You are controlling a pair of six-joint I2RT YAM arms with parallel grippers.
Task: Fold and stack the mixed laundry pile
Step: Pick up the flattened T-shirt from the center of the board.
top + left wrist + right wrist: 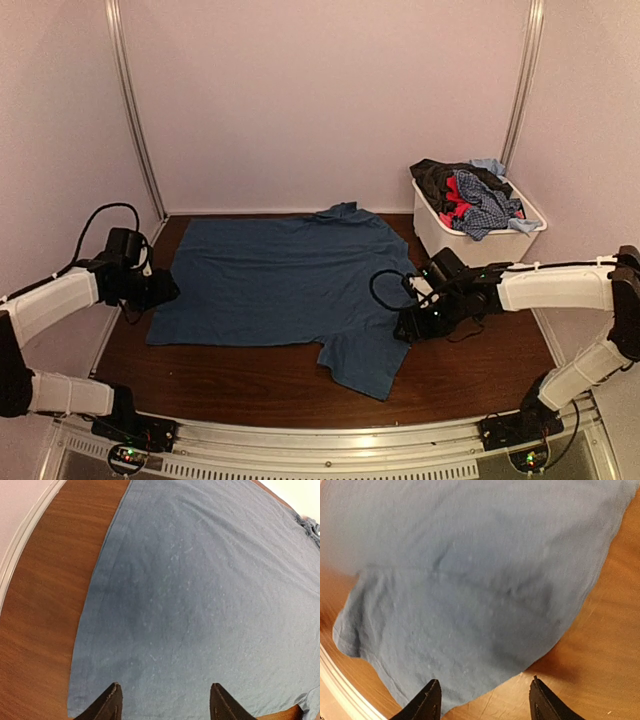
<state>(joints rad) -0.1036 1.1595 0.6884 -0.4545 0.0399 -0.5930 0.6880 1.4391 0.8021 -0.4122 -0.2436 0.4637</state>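
A dark brown wooden table [260,385] forms the floor of an enclosure with pale walls [330,100], and its grain shows plainly in both wrist views. A white plastic bin [435,228], rectangular with a rolled rim, stands on the table's far right corner. One slim metal post [135,110] rises at the table's far left corner, another post [522,85] behind the bin, and a ridged metal rail [330,447] runs along the table's near edge

Robotics lab test cell, pale wall panels [330,100] between aluminium posts [135,110], cabled left arm [55,300] and right arm [555,287] bolted to a metal rail [330,440], wood-grain desk [270,385], white bin [437,234] of mixed clothes [470,195]
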